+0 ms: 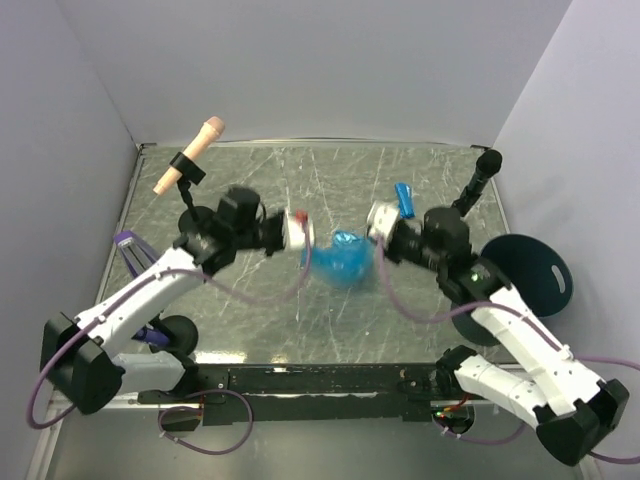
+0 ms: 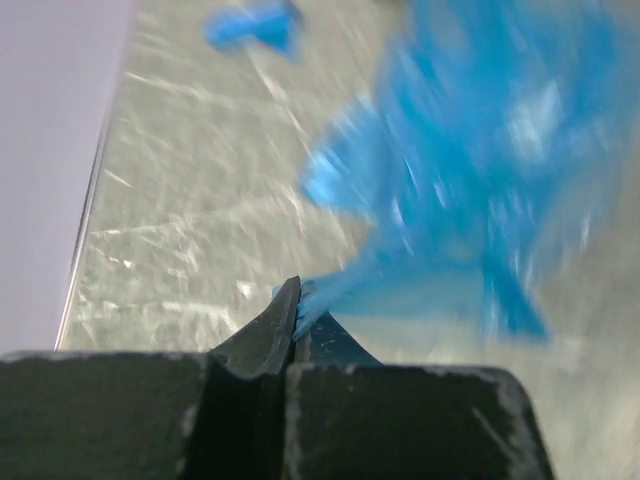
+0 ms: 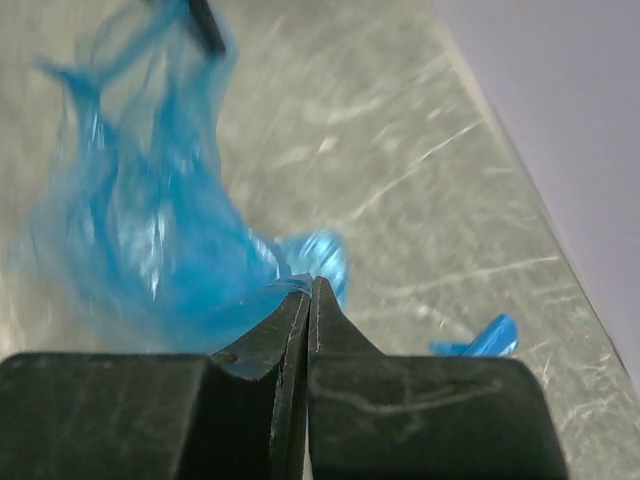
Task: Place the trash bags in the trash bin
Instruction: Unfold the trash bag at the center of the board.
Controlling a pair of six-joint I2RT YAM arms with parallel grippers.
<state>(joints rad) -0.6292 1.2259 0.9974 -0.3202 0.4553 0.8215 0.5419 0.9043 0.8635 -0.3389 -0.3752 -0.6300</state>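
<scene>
Left pincer (image 1: 300, 236) and right pincer (image 1: 377, 224) are being clamped on the loose bag (image 1: 342, 258) mid-frame from above, with the trash bin (image 1: 530, 275) at the right edge. In the left wrist view its edge is being pinched at lower centre, and likewise in the right wrist view. Tearing or slipping is being risked if the arms are pulled apart.

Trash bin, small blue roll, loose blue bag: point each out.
trash bin (image 1: 530, 268): top view, dark body left of its slot.
small blue roll (image 1: 404, 199): top view, middle of the roll.
loose blue bag (image 1: 342, 258): top view, bunched middle.
</scene>
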